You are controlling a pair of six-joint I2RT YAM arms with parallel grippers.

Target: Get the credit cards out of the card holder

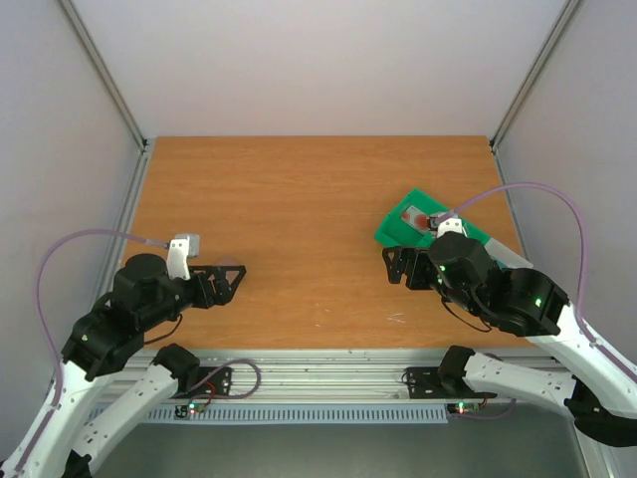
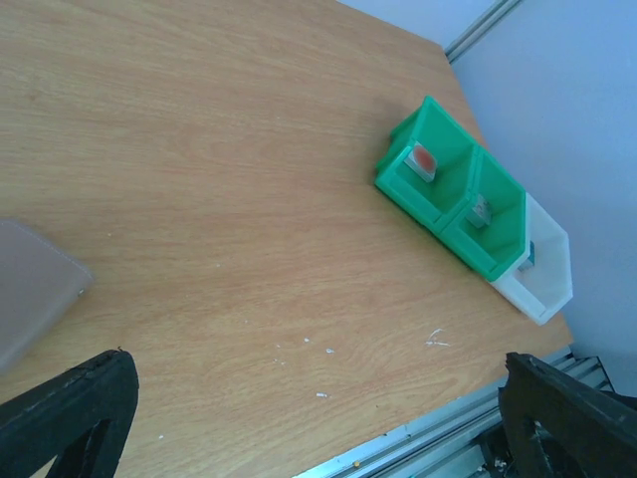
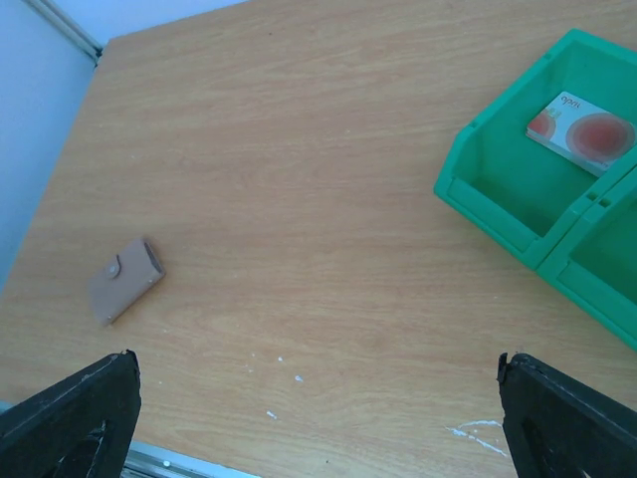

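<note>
The card holder (image 3: 124, 280) lies closed on the wooden table, a small grey-brown wallet with a snap tab. It is at the left of the right wrist view, and its corner (image 2: 32, 289) shows at the left edge of the left wrist view. The top view hides it under my left arm. A small flat box, white with a red round mark, lies in a green tray compartment (image 2: 425, 160). My left gripper (image 2: 318, 428) and right gripper (image 3: 318, 423) are both open over bare wood, holding nothing. My left gripper (image 1: 227, 282) is near the front left, my right gripper (image 1: 398, 267) beside the tray.
The green compartmented tray (image 1: 395, 231) stands at the right, with a white bin (image 2: 548, 289) joined to its near end. A small card (image 2: 481, 210) stands in the second green compartment. An aluminium rail (image 1: 318, 373) runs along the table's front edge.
</note>
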